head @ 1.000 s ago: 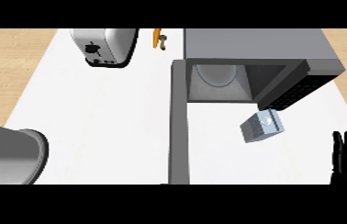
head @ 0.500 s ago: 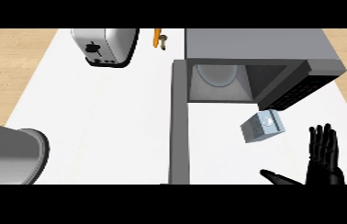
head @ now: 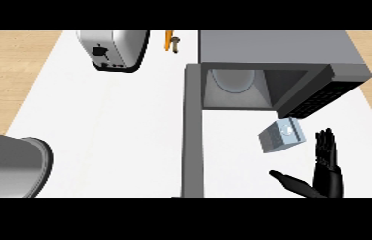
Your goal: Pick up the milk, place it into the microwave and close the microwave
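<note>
Before the open microwave, the milk lies tilted diagonally.

No readable text, labels or numbers anywhere. The milk carton, just beyond the right hand's fingertips, shows only a blurred pale mark; the microwave panel past it is illegible.

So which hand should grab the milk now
The right hand. It is open, fingers straight, just below and to the right of the milk, which lies on the counter before the open microwave. The left hand is not in view at all.
</note>
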